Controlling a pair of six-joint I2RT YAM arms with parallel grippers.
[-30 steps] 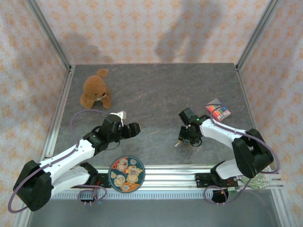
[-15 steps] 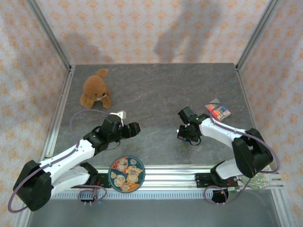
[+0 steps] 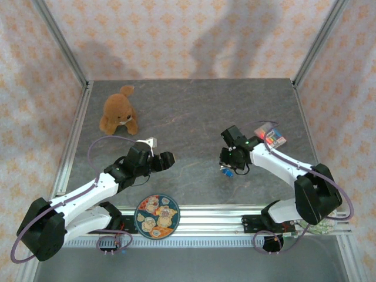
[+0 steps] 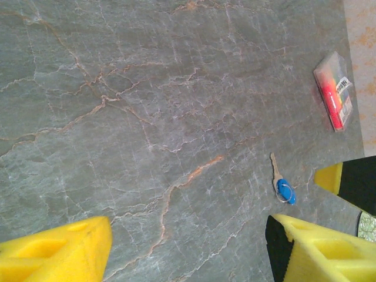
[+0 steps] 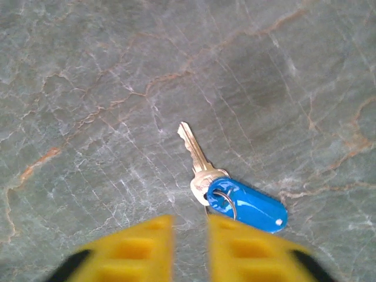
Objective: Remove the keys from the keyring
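One silvery key (image 5: 196, 154) lies flat on the grey stone table, joined by a thin keyring (image 5: 222, 202) to a blue plastic tag (image 5: 251, 205). My right gripper (image 5: 190, 226) hovers just short of the ring, its yellow fingers a narrow gap apart with nothing between them. In the top view the blue tag (image 3: 226, 172) lies under the right gripper (image 3: 229, 165). My left gripper (image 4: 185, 252) stands wide open and empty, well to the left of the key (image 4: 274, 166) and tag (image 4: 286, 191). It sits left of centre in the top view, left gripper (image 3: 167, 160).
A brown teddy bear (image 3: 119, 112) sits at the back left. A small box with red and coloured stripes (image 3: 271, 135) lies by the right arm. A round patterned plate (image 3: 157, 215) rests on the near rail between the arm bases.
My right gripper shut and has reopened a little. It has drawn back slightly, and the blue tag now shows on the table beside it. The left arm has not moved.
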